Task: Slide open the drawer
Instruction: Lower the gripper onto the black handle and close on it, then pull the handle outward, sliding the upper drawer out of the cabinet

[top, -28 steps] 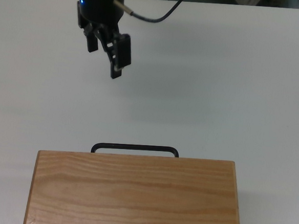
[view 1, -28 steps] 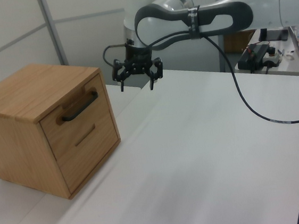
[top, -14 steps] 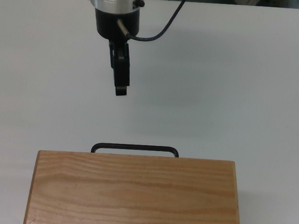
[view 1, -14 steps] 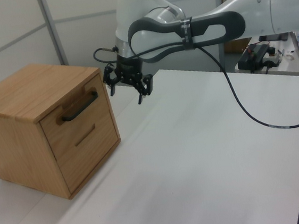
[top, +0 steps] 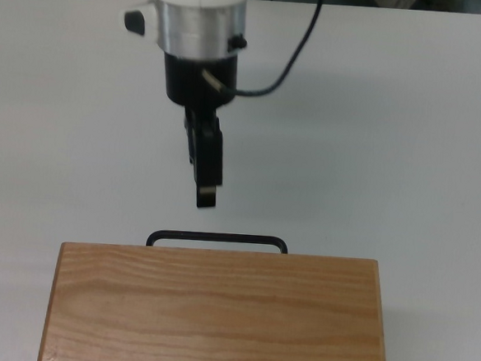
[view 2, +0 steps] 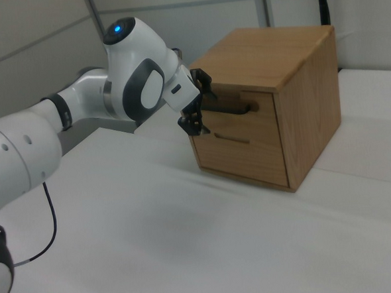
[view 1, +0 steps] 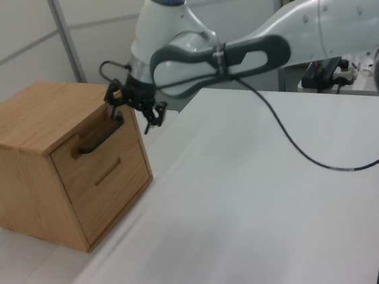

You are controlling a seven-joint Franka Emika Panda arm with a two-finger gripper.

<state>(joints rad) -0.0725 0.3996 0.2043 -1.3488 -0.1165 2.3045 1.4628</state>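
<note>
The drawer's flat wooden front (view 1: 90, 167) (view 2: 260, 119) sits flush in the upper part of a wooden cabinet (top: 214, 315), with a thin black bar handle (top: 216, 239) (view 1: 100, 138) (view 2: 231, 108). My gripper (top: 207, 196) (view 1: 131, 112) (view 2: 200, 106) hangs open just in front of the handle, turned so one finger is above the other. In the top view a short gap still shows between the fingertip and the handle. Nothing is between the fingers.
The cabinet stands on a white table (top: 392, 141). Below the drawer is a second front with a slot pull (view 1: 108, 171) (view 2: 231, 139). A black cable (view 1: 298, 144) trails from the arm. Desk clutter (view 1: 327, 66) sits beyond the table in the left view.
The gripper has moved across the table toward the drawer front and turned, so its fingers now stack vertically close to the handle. The drawer has not moved.
</note>
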